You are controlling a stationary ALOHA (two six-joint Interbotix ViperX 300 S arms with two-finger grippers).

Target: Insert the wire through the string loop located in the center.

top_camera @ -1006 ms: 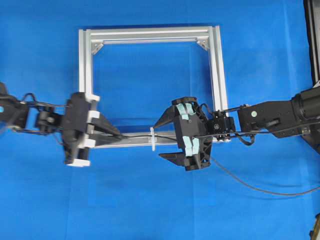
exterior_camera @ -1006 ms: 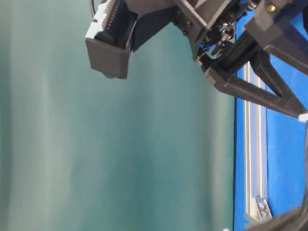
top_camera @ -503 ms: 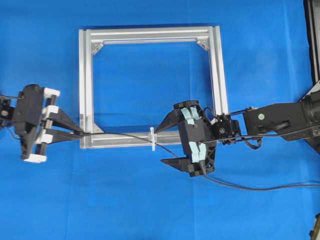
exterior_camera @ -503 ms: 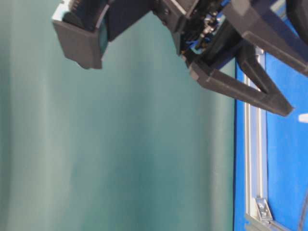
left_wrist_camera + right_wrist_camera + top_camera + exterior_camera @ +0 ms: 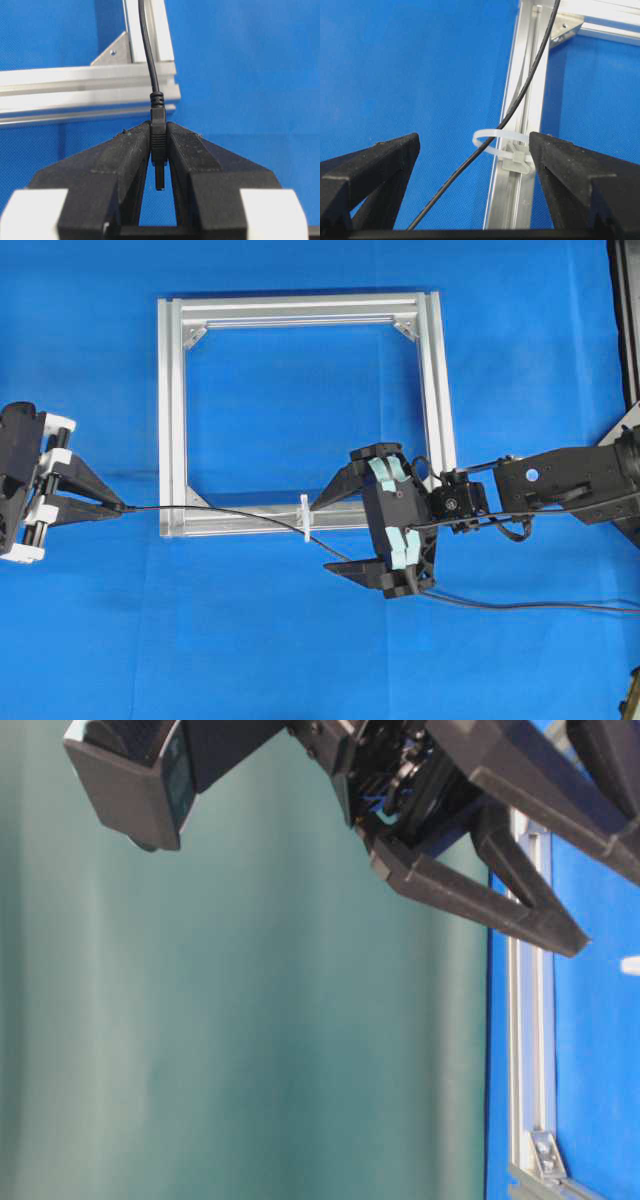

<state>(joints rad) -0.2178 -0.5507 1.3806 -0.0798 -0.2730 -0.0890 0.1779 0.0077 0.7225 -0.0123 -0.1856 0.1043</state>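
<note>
The left gripper (image 5: 158, 145) is clamped on the plug end of the wire (image 5: 158, 131) — in the left wrist view the small dark plug stands pinched between the two black fingers (image 5: 122, 165), its tip poking down into the gap behind them and the cable running up and away over the aluminium frame (image 5: 75, 95). In the overhead view this gripper (image 5: 112, 508) sits just outside the frame's left side, and the wire (image 5: 230, 511) stretches from it to the right, along the frame's (image 5: 170, 420) lower bar, through the string loop (image 5: 304, 518) and on beneath the right gripper (image 5: 332, 537) toward the right edge of the blue table (image 5: 300, 640).

The right gripper's jaws stand wide apart, holding nothing. In the right wrist view the white string loop (image 5: 497, 141) stands on the frame bar (image 5: 512, 200) between the two fingers (image 5: 370, 165), close to the right-hand one, and the wire (image 5: 515, 107) passes through it — clear of both fingers.
</note>
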